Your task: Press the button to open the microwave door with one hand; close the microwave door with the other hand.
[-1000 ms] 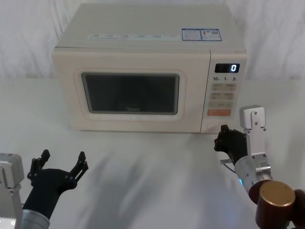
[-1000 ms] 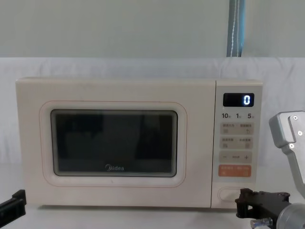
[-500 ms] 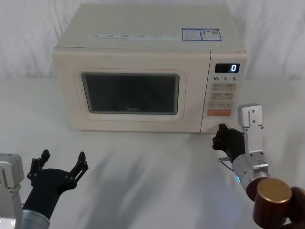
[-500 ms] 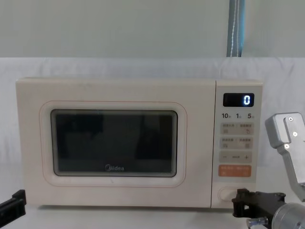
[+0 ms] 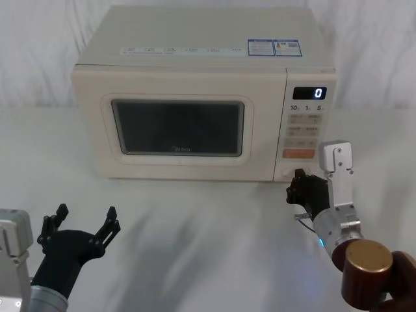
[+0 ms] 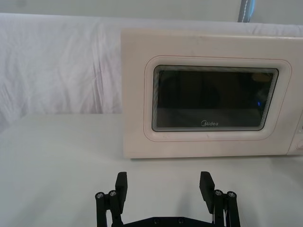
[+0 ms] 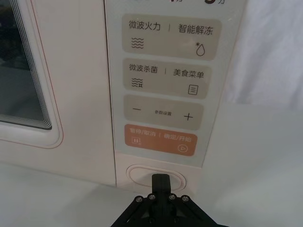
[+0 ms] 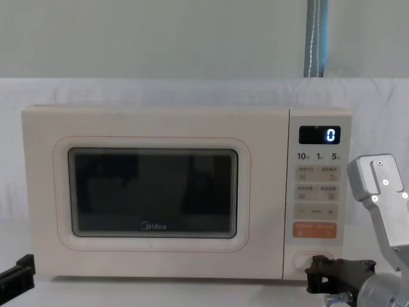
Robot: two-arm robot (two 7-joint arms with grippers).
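Midea's boxy cream microwave point(image 5: 195, 110) is sitting toward the back of the white cloth-covered table point(image 5: 208, 247), facing the robot, with its black digital display point(image 5: 309, 93) showing 0. Its microwave door point(image 8: 153, 195), a broad cream slab with a dark window and a thin pink outline, is lying flush with the front and looking fully closed. At the bottom of the narrow control panel point(image 7: 165, 94), below the orange rectangular key point(image 7: 160, 139), the wide pill-shaped button point(image 7: 142, 174) is sitting within its raised oval rim. The right gripper point(image 7: 160, 181) is reaching forward at the panel's lower right corner, its black fingers pinched together into a single narrow tip, holding nothing; in the right wrist view that tip is overlapping the middle of the button and appears to be touching it, though whether it is actually pressing in cannot be told. In the chest view the same gripper point(image 8: 313, 280) is lining up level with the button point(image 8: 305, 261). The left gripper point(image 5: 81, 221) is hovering low over the table at the near left, well apart from the microwave, its fingers point(image 6: 122, 182) spread wide and empty, pointing toward the door's window point(image 6: 215, 99)
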